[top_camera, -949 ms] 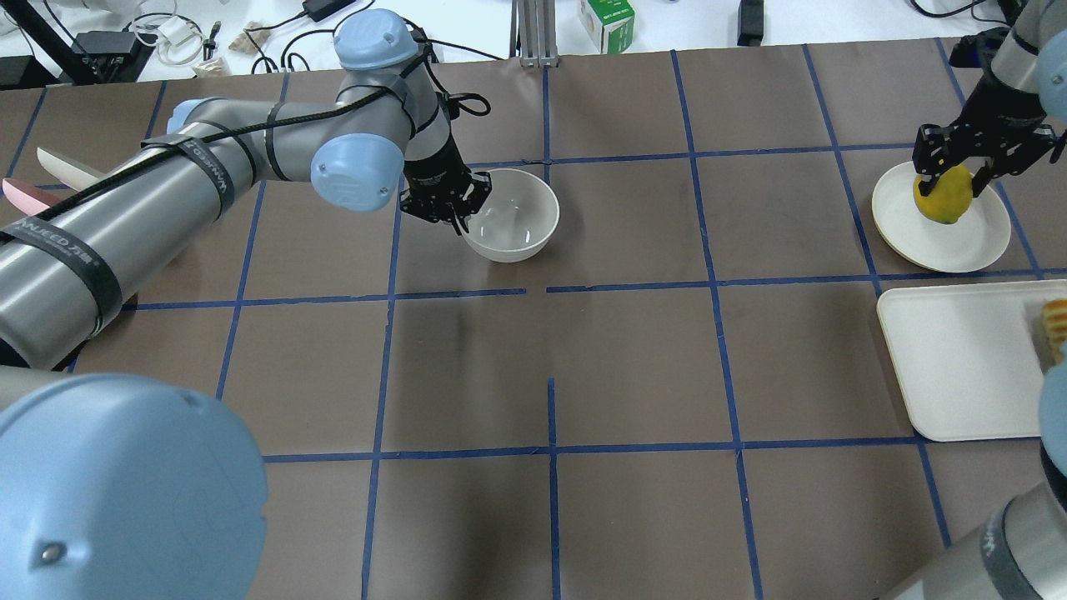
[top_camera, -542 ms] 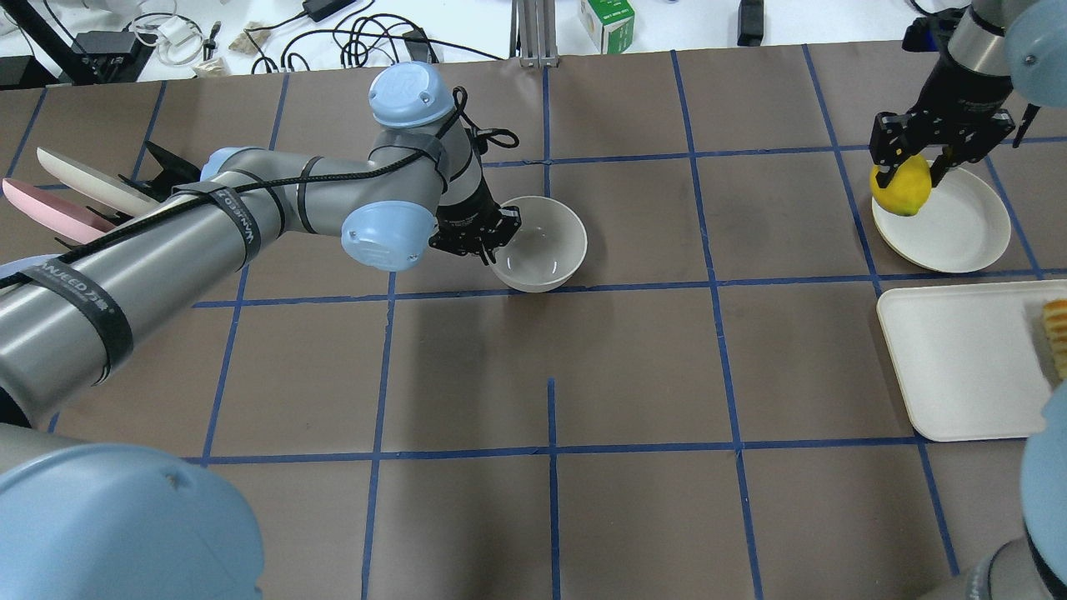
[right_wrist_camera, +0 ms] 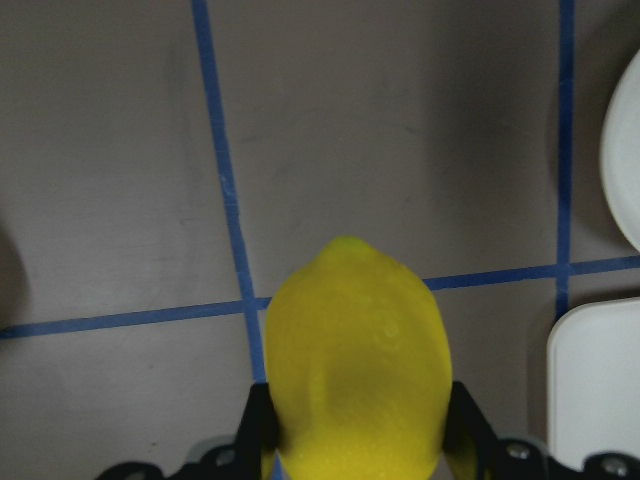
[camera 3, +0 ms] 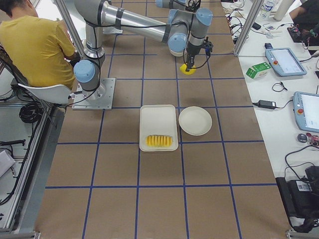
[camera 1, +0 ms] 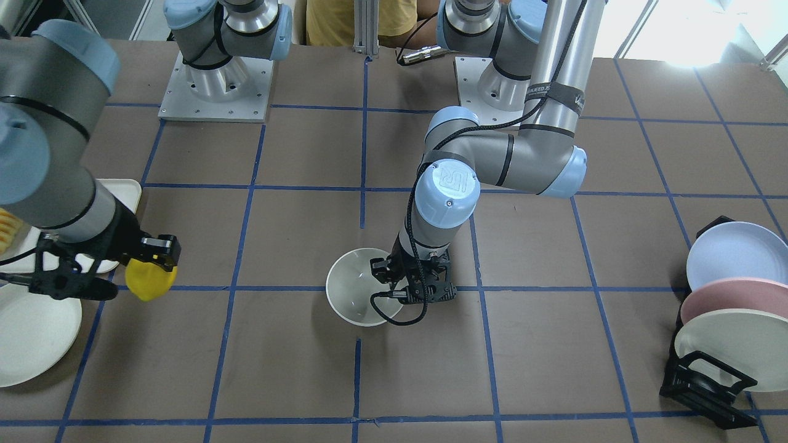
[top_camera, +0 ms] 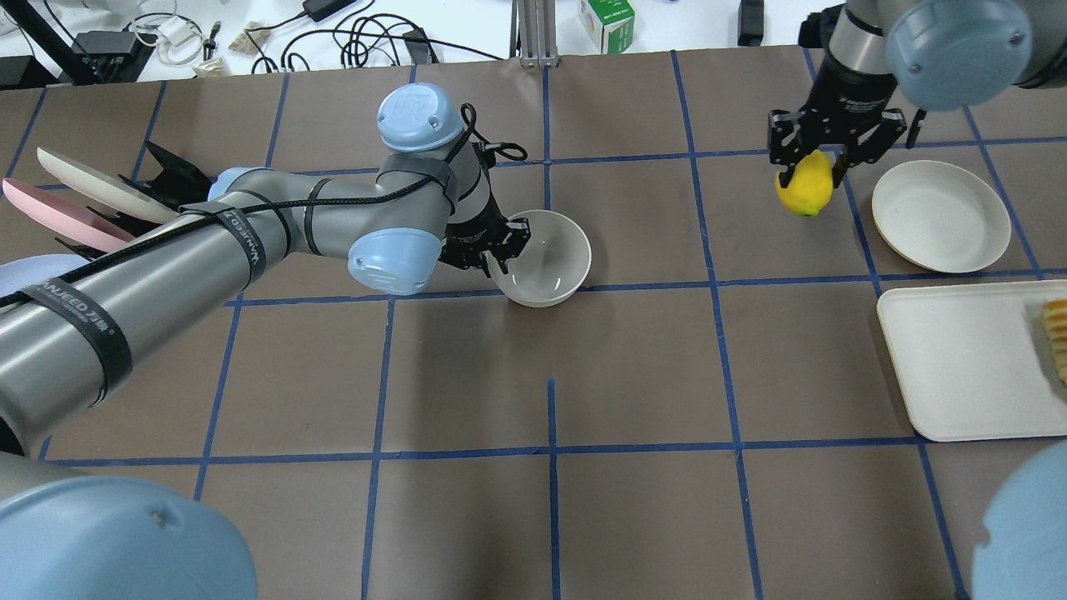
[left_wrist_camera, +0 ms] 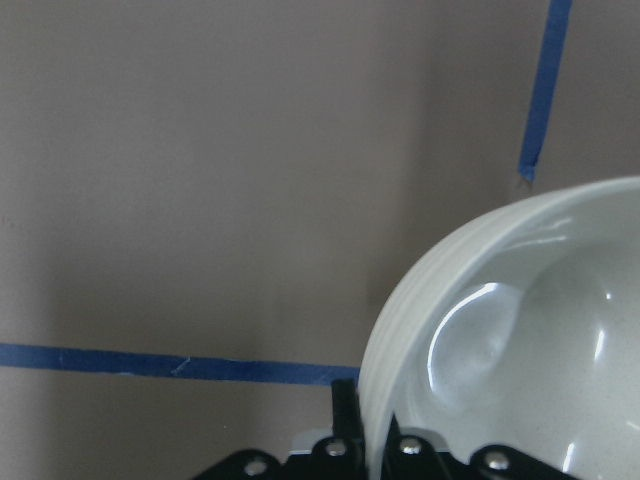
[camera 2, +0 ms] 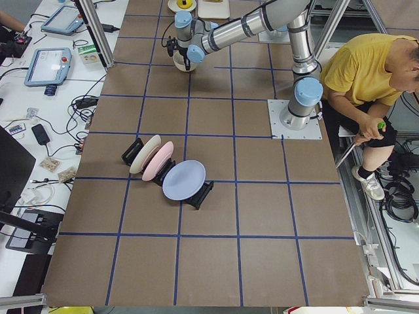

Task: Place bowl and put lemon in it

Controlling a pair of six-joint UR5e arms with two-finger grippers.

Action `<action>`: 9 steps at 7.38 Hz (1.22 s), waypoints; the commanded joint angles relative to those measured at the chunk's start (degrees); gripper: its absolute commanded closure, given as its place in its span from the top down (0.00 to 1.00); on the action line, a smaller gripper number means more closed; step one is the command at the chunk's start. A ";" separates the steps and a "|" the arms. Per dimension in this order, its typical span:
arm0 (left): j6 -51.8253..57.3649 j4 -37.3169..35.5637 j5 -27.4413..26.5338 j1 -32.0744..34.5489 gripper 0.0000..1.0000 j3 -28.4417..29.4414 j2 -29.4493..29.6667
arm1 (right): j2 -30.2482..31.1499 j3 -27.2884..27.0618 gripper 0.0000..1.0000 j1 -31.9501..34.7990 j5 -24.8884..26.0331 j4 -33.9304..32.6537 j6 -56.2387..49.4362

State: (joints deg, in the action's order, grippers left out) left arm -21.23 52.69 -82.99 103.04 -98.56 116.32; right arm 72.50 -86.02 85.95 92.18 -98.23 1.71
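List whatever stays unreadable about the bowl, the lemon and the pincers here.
- Underside of the bowl: cut off by the left wrist view's edge, so resting or lifted is unclear.
- Fingertips of the left pincer: hidden overhead by its own wrist.
- Sides of the lemon: covered by the right pincer in its wrist view.
- The bread: cropped overhead.

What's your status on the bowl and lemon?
Left hand shut on bowl rim, mid-table. Right hand shut on lemon, aloft, off the plate, short of the bowl. Nothing seen between them.
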 commanded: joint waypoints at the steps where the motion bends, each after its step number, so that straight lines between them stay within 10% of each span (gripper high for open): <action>1: 3.27 2.39 -0.94 -2.30 1.00 2.30 -3.27 | 0.01 0.24 0.00 7.54 -0.42 -0.65 7.85; 5: 22.34 35.05 -9.62 -8.82 1.00 11.71 -18.63 | -3.14 0.15 0.00 14.84 -4.37 -8.35 13.20; 9: 24.56 38.01 -9.04 -9.69 1.00 11.38 -24.81 | -11.31 0.06 0.00 24.86 -4.29 -19.25 24.45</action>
State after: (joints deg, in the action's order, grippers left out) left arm 2.20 90.40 -92.26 93.85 -86.70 92.80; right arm 63.67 -85.94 107.94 87.89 -113.97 22.53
